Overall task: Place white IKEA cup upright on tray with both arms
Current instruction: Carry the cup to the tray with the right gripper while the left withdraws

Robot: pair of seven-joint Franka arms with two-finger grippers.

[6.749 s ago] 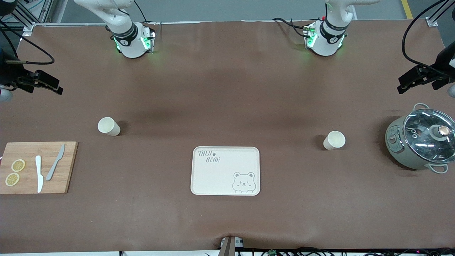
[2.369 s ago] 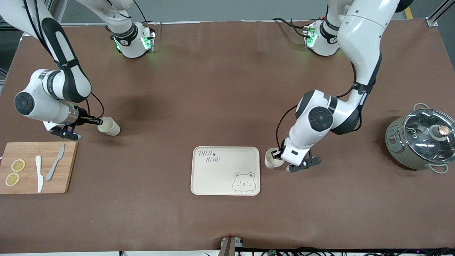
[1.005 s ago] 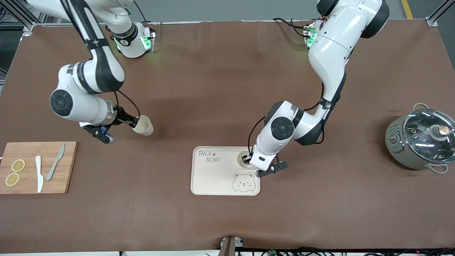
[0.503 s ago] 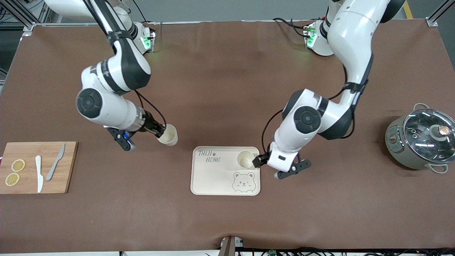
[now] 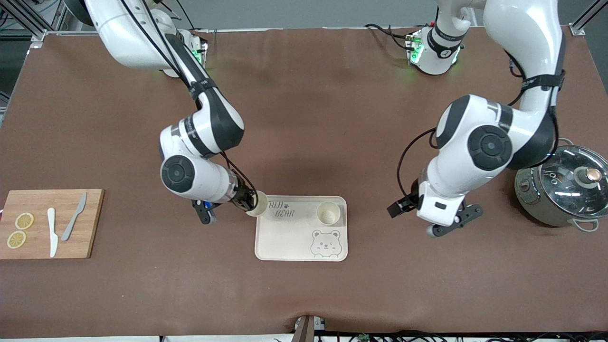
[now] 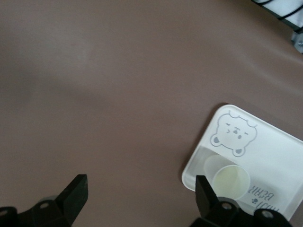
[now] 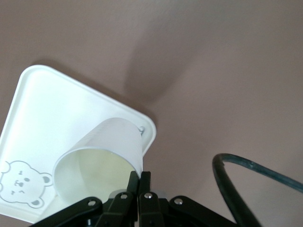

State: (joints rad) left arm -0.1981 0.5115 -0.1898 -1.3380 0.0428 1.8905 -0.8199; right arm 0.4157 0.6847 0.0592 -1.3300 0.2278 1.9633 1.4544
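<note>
The tray (image 5: 285,237) lies nearest the front camera, one white cup (image 5: 328,213) standing upright on it toward the left arm's end. The right gripper (image 5: 250,202), pinched on the rim of a second cup (image 5: 260,204), hangs it tilted over the tray's corner at the right arm's end. The left gripper (image 5: 398,208), fingers spread and empty, hovers over bare table (image 5: 304,118) beside the tray.

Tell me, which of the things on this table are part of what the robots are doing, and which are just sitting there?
Part of the job:
- tray
- cup on the tray, upright
- cup pinched at its rim by the right gripper, over the tray's edge
- left gripper, open, empty, above the table beside the tray

Just lying about:
- cutting board with lemon slices and two knives
- pot
</note>
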